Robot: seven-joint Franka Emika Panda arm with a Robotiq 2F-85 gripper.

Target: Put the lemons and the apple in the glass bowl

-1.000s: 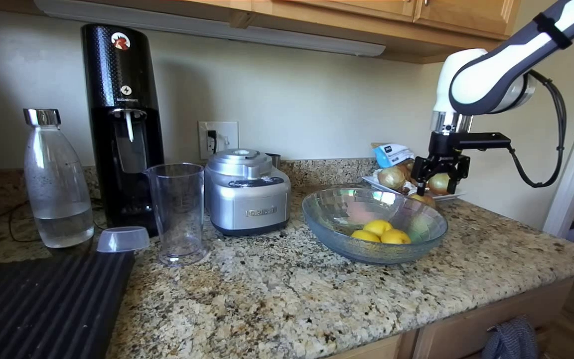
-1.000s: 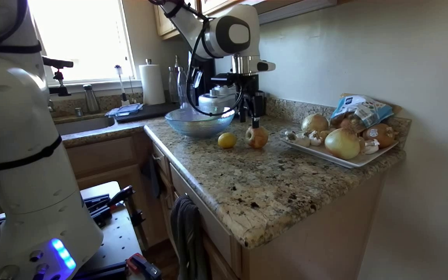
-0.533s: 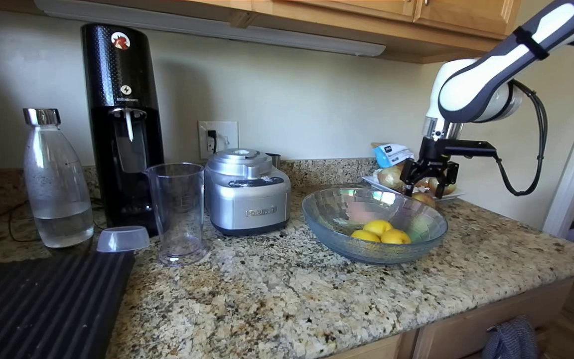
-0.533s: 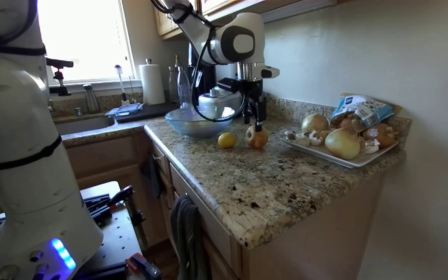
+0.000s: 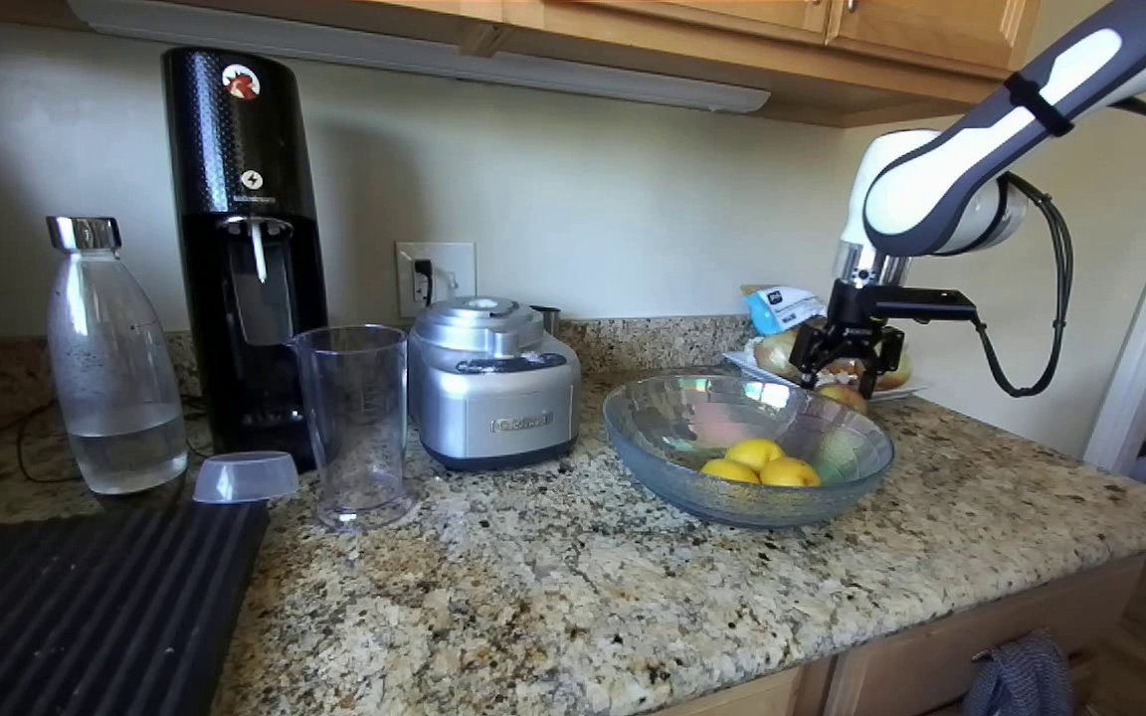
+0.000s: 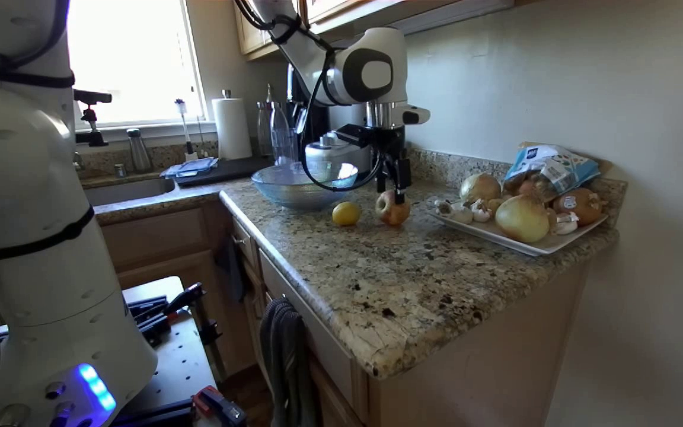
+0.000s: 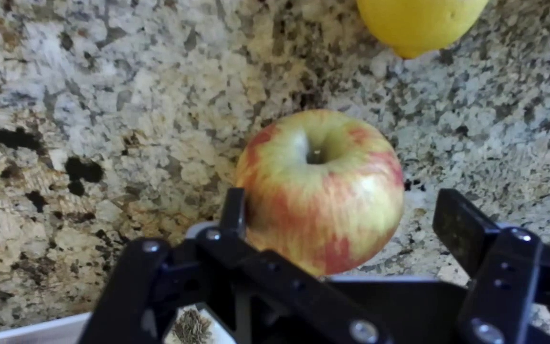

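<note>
The reddish-yellow apple (image 7: 320, 205) stands on the counter; it also shows in both exterior views (image 5: 844, 396) (image 6: 390, 213). My gripper (image 7: 346, 210) is open just above and around the apple. Its left finger (image 7: 233, 210) is close against the apple's side; I cannot tell if it touches. The right finger (image 7: 461, 229) stands apart with a gap. The gripper also shows in both exterior views (image 5: 838, 386) (image 6: 390, 194). Yellow lemons (image 5: 789, 471) lie in the glass bowl (image 5: 682, 494). Another lemon (image 6: 346, 213) lies on the counter between bowl and apple, partly in the wrist view (image 7: 420, 24).
A white plate (image 6: 490, 236) with onions (image 6: 522, 219), garlic and a blue bag stands beyond the apple. A steel appliance (image 5: 498, 398), a clear jug (image 5: 354, 428) and a black drink machine (image 5: 245, 199) stand along the wall. The counter's front edge (image 6: 294, 279) is near.
My open gripper has moved down and towards the apple, leftward in one exterior view and rightward in the other. The lemons and the bowl have not moved.
</note>
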